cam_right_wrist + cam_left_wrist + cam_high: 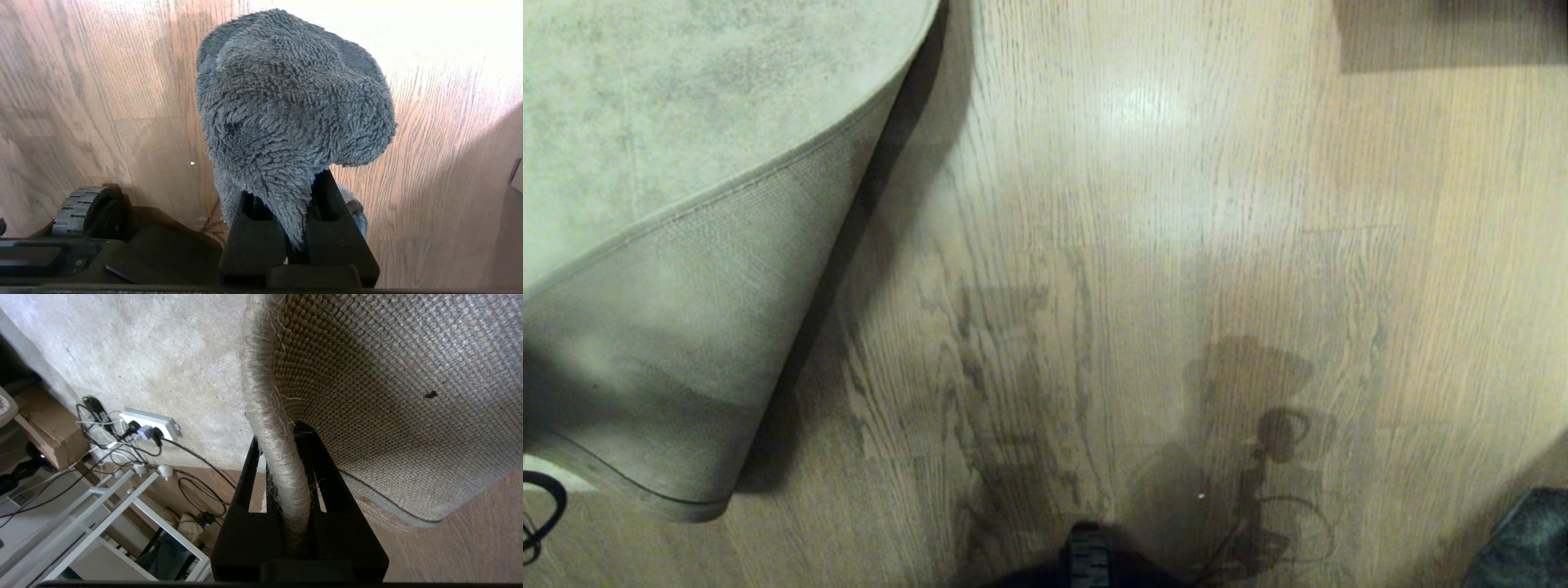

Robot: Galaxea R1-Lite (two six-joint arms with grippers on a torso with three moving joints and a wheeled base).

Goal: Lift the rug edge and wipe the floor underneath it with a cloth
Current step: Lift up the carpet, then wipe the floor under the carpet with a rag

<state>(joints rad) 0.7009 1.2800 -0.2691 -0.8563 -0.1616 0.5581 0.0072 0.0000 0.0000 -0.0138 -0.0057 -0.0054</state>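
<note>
Rug edge: the rug edge (768,175) is lifted and folded back at the head view's left, its woven backing (662,327) facing up; in the left wrist view the bound border (282,469) runs between the jaws.
Left gripper: the left gripper (282,457) is pinched tight on that border, holding the flap up.
Right gripper: the right gripper (286,204) is clamped on a bunch of the cloth (286,102), a fluffy dark grey rag hanging above the floor (1176,245), not touching it.
Floor: bare oak-look planks beside the folded rug, with a bright sheen and the robot's shadow across them.
Step, as judged: rug raised, wiping not yet begun.
Risk, slip: the grip is only on the thin border, so the heavy flap could pull free and drop onto the wiped patch.
Risk, cloth: held by one small bunch, the rag may roll or drag out of the jaws when pressed down.
Risk, cables: a power strip (149,424) with plugged leads lies on the rug's top side; more lifting might tug them.
Writing: no brand, label or text is readable anywhere.
</note>
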